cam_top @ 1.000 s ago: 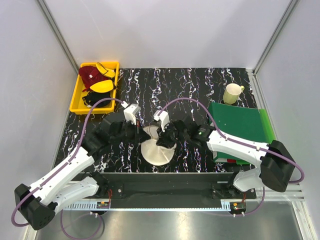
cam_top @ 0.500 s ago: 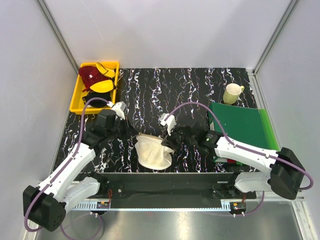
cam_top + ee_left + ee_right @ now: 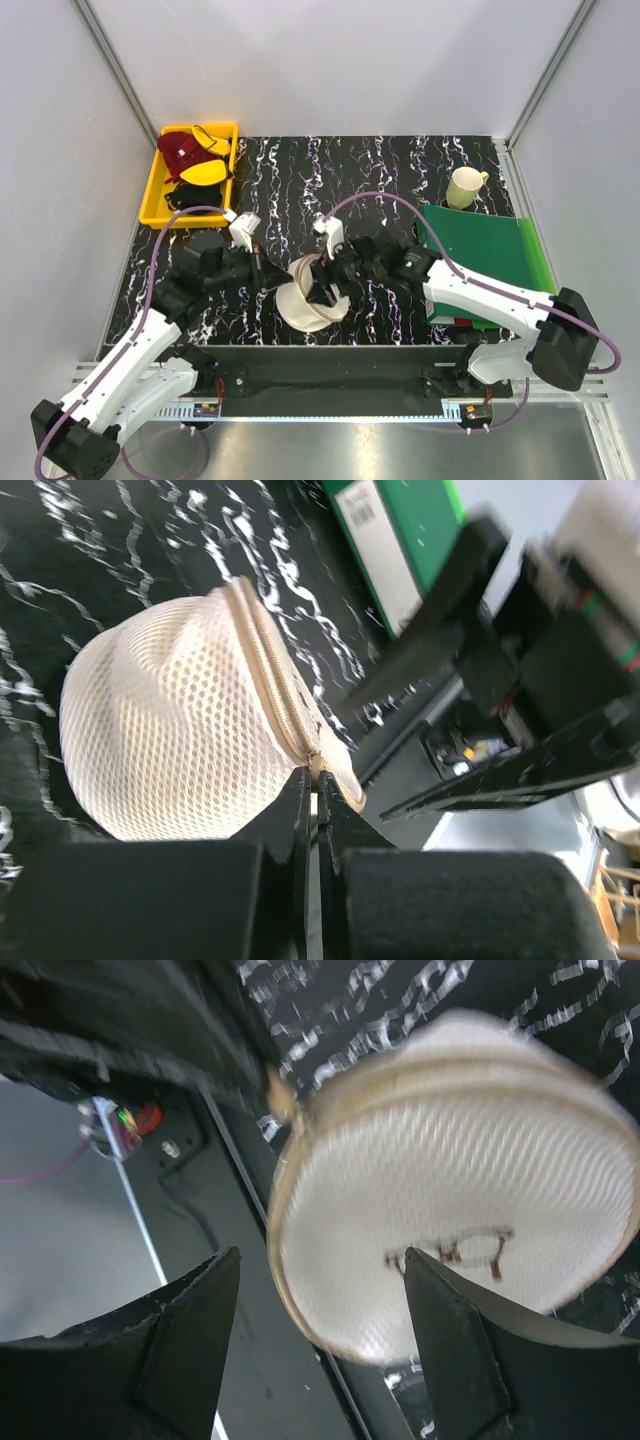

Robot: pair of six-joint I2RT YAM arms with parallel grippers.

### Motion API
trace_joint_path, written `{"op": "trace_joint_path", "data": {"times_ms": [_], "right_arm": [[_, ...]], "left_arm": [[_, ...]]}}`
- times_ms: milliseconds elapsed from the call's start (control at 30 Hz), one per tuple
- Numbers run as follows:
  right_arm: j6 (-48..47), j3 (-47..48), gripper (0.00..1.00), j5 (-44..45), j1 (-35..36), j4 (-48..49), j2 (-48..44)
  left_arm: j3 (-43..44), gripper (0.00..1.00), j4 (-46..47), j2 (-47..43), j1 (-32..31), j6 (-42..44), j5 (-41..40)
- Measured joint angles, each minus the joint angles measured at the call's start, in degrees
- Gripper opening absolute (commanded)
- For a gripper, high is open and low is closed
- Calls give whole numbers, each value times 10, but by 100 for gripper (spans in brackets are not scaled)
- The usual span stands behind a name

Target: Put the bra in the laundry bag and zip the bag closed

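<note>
Mesh makes the laundry bag [image 3: 170, 740] soft and very light, so it squashes and slides if pushed. Its zip [image 3: 270, 670] runs round the middle where the two round halves meet, and that firm seam looks like the best place to grab. The part of the zip that shows looks closed. I cannot see the bra, so I think it is inside.

The bag sits tipped up near the front of the desk [image 3: 300, 170], between the two arms. The left end effector [image 3: 312, 780] is pinched tight on the zip seam at the bag's edge. The right end effector [image 3: 322, 1260] is spread wide, facing the side with the little bra drawing [image 3: 450, 1250].

Farther off are a yellow tray [image 3: 152, 195] of clothes, a green folder [image 3: 480, 250] and a mug [image 3: 463, 187].
</note>
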Motion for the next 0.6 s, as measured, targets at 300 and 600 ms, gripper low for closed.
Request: {"op": "trace_joint_path", "data": {"times_ms": [300, 600], "right_arm": [[55, 77, 45, -30, 0, 8, 86], [81, 73, 4, -44, 0, 28, 99]], "left_arm": [[-13, 0, 0, -16, -9, -18, 3], [-13, 0, -3, -16, -10, -19, -3]]}}
